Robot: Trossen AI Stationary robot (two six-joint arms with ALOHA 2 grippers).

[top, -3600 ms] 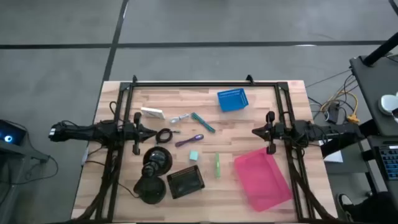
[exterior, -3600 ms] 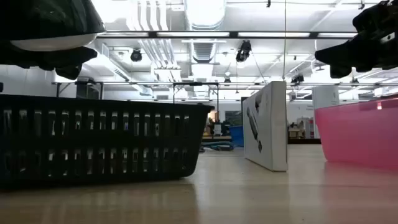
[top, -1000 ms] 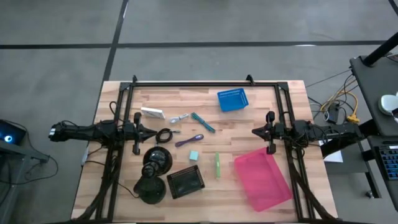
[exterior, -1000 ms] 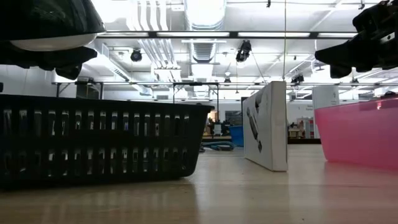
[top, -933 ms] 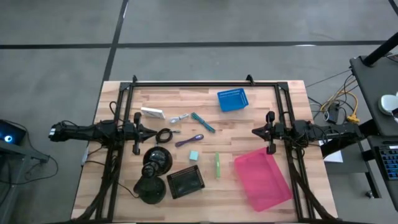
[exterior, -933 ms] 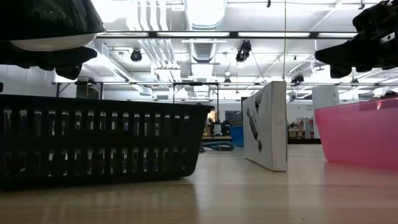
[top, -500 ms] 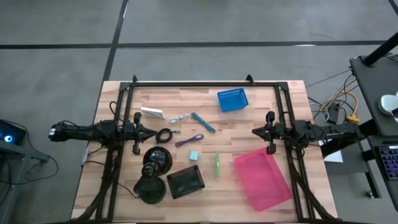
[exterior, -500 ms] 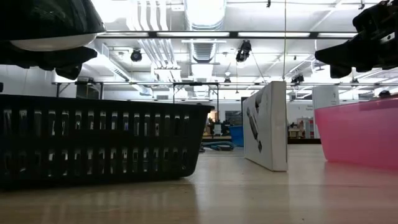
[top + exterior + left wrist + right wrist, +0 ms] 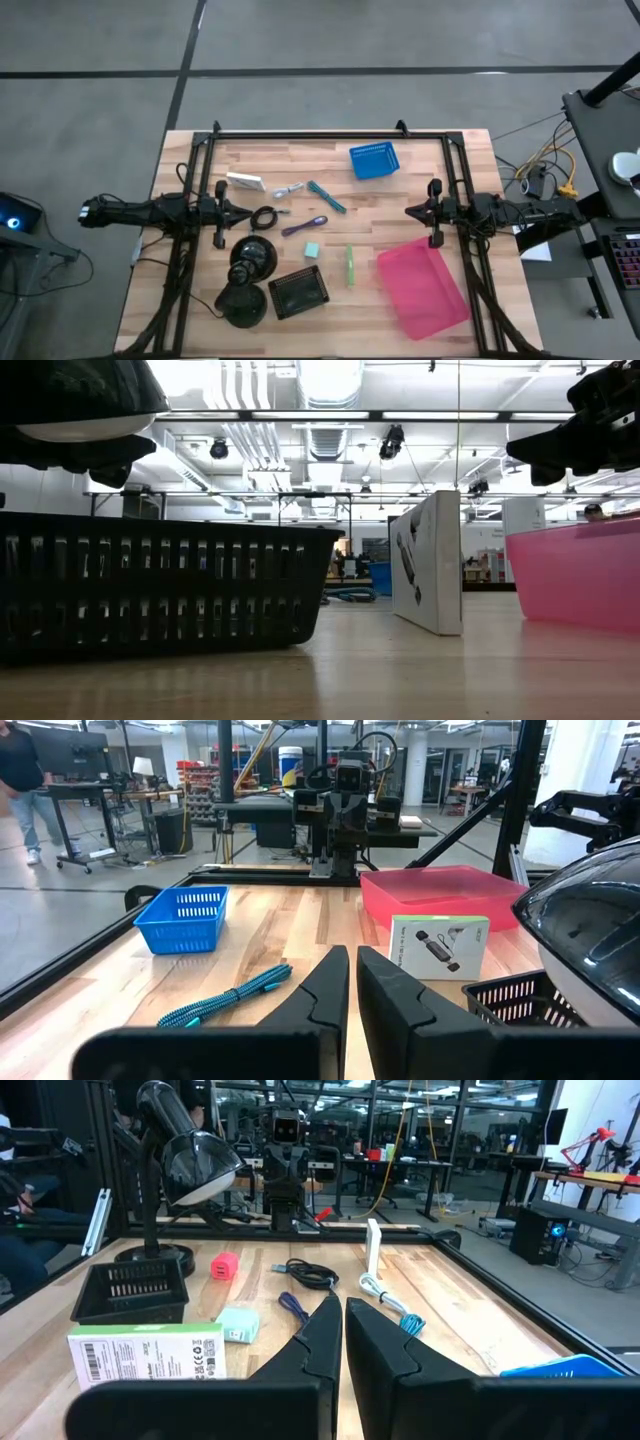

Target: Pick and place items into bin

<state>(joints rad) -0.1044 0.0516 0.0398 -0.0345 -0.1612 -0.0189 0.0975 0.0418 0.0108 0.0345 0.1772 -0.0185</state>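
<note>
In the high view the items lie mid-table: white packet [image 9: 244,182], teal-handled tool [image 9: 327,196], coiled black cable [image 9: 264,216], purple pen [image 9: 304,226], pale teal cube [image 9: 311,250] and green stick [image 9: 350,265], which the left wrist view shows as a flat box [image 9: 438,945] standing on its edge. My left gripper [image 9: 235,211] hovers at the table's left side beside the cable, shut. My right gripper [image 9: 410,211] hovers at the right side, shut. Neither touches anything. Their fingers show in the wrist views [image 9: 352,985] [image 9: 342,1335].
A pink bin [image 9: 422,288] sits near the right front corner, a small blue basket [image 9: 373,160] toward the far edge, and a black basket [image 9: 298,292] at the front. One black domed lamp stands front left. A black frame runs along the table's sides.
</note>
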